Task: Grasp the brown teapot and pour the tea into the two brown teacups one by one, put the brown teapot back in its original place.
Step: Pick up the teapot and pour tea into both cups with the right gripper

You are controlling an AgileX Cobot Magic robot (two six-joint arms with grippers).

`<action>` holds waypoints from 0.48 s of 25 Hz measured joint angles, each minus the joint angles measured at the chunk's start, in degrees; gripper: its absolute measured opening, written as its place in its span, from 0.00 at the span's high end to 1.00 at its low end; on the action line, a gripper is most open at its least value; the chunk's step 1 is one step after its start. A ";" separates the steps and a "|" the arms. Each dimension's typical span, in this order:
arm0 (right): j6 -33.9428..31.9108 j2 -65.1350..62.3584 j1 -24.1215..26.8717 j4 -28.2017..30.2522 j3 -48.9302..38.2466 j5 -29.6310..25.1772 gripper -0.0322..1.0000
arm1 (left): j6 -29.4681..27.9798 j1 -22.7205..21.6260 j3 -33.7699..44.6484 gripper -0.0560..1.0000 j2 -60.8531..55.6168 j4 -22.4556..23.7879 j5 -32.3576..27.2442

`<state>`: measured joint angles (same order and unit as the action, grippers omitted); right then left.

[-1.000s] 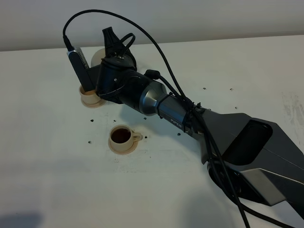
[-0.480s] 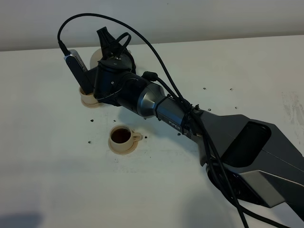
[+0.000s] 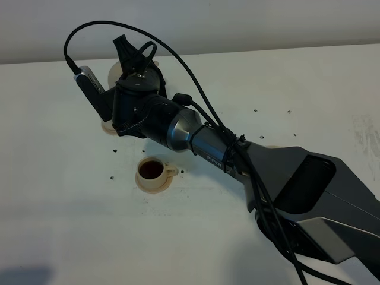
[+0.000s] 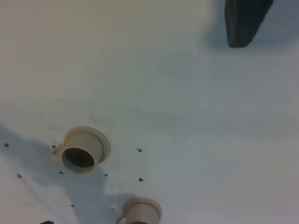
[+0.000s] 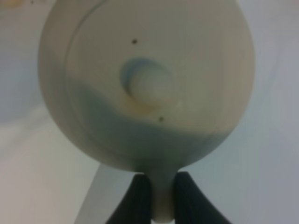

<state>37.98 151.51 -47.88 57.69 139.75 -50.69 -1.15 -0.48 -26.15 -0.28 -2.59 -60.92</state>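
1. The brown teapot (image 5: 93,60) hangs from the right claw (image 5: 161,189), whose two fingers are clamped on the loop handle. It is held above the far left part of the table (image 3: 71,225), close over the far teacup (image 3: 107,126).
2. The grip takes only the thin handle. I judge that the pot can swing or slip between the fingers when it tilts, and then the stream falls beside the cup.
3. Nothing presses on the lid (image 5: 148,87). With a deep tilt it may slide off and drop onto the cup.
4. The wrist is low and just beside the far teacup, so a small side move could push it off its saucer.
5. The near teacup (image 3: 152,171) already holds dark tea. A drip or a bump, if the pot is carried over it, would spoil it.
6. In the high view the arm covers almost all of the pot and the far teacup. I cannot tell the spout, the tilt or the tea level there, and I cannot find the original place with certainty.
7. The left claw (image 4: 245,21) shows only one dark tip at the picture's edge, so I cannot tell whether it is apart or together.
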 joint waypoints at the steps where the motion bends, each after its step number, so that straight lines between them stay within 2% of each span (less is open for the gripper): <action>1: 0.05 0.00 0.00 0.21 0.00 0.00 0.86 | 0.00 0.00 0.00 0.43 0.00 0.00 0.00; 12: 1.34 0.39 -0.06 0.83 0.00 -0.34 0.86 | 0.00 0.00 0.00 0.43 0.00 0.00 0.00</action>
<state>39.32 151.90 -47.94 58.51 139.75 -51.03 -1.15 -0.48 -26.15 -0.28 -2.59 -60.92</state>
